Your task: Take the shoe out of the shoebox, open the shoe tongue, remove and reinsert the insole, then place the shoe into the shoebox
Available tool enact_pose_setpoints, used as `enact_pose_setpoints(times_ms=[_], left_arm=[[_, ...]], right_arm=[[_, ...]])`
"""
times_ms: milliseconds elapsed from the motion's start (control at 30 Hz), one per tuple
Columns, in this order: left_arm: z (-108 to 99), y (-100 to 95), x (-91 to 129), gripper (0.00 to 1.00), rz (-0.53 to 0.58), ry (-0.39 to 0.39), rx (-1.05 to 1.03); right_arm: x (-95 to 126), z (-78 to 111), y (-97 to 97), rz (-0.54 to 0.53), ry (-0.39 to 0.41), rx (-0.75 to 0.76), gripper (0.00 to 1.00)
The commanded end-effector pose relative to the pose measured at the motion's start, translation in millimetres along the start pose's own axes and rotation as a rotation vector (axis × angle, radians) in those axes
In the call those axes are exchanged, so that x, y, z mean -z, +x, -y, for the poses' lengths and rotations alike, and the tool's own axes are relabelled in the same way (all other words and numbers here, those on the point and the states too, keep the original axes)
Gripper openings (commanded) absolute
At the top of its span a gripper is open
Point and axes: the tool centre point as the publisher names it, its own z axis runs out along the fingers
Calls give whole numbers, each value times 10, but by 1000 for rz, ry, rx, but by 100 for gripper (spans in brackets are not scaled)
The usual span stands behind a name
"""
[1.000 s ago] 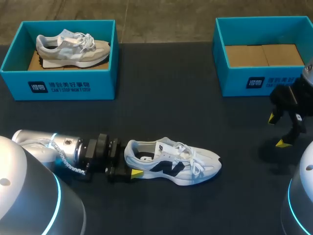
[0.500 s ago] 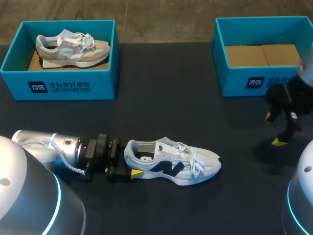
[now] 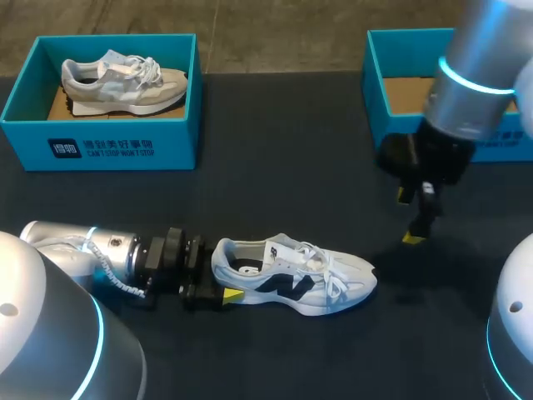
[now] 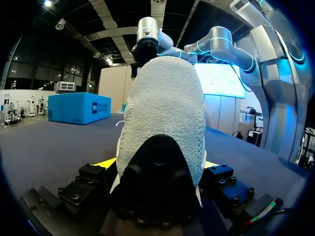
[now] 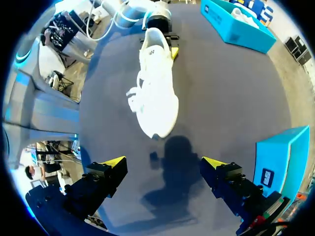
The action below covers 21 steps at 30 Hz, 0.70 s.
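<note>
One white shoe [image 3: 291, 275] was laid upright on the worktop [image 3: 275, 183], outside the boxes. Its heel was clamped from both sides by the left claw [image 3: 223, 279], at its 9 o'clock. The right claw [image 3: 408, 218] was held wide apart and empty at the toe's 2 o'clock, near the empty shoebox [image 3: 375, 92].

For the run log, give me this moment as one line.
left gripper: shut on white shoe heel | right gripper: open, above table beyond toe | white shoe: upright on table
</note>
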Motion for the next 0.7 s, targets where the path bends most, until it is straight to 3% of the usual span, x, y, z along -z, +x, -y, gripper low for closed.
enact_pose_setpoints(times_ms=[33,200,700], left_arm=[[-30,12,22,0,4,0,-1],[-30,12,22,0,4,0,-1],[-30,12,22,0,4,0,-1]], right_arm=[[-73,-373,52,-10,147,2,100],[-73,-456,110,-27,127,40,100],[-48,-447,119,-24,131,50,100]])
